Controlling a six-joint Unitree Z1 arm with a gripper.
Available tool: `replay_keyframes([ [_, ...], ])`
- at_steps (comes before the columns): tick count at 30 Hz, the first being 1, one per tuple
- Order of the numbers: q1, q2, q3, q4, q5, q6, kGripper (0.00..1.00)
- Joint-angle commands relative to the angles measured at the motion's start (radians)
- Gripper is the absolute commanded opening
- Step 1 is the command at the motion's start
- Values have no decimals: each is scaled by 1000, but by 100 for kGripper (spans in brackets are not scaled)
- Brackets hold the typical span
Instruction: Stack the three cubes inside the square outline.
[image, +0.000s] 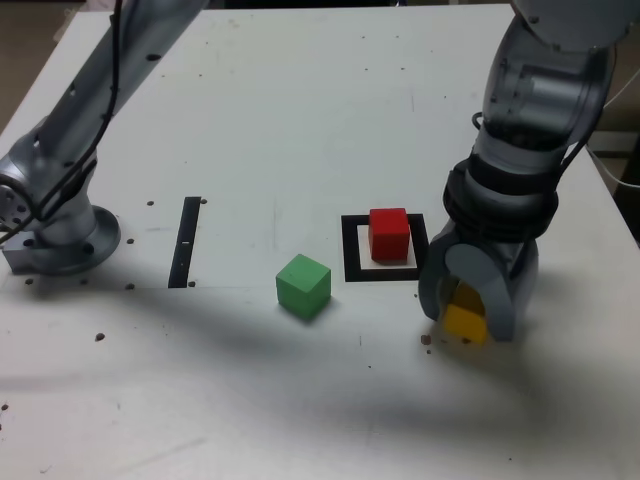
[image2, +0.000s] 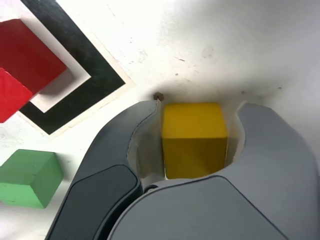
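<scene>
The yellow cube (image: 465, 322) rests on the white table at the exterior view's right, just in front of and to the right of the square outline (image: 352, 250). My gripper (image: 470, 312) reaches down over it, jaws against two opposite sides. In the wrist view the yellow cube (image2: 194, 140) fills the gap between the grey fingers (image2: 132, 150) of the gripper (image2: 197, 107). The red cube (image: 389, 233) sits inside the outline, and shows with the outline (image2: 95, 75) in the wrist view as well (image2: 25, 65). The green cube (image: 303, 285) lies on the table to the outline's left in the exterior view (image2: 27, 177).
A thin black strip (image: 186, 240) lies on the table further toward the exterior view's left. The arm's base (image: 60, 235) stands at the left edge. A small dark speck (image: 427, 340) lies beside the gripper.
</scene>
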Motion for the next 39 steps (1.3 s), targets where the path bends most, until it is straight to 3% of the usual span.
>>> replay_keyframes([
  [1,3,-13,6,1,2,1,24],
  [8,3,-51,4,1,17,0,22],
  [15,13,-192,11,36,45,-21,20],
  [26,177,-406,194,65,69,-213,20],
  [31,219,-430,269,30,81,-289,20],
  [39,223,-378,309,-8,63,-325,21],
])
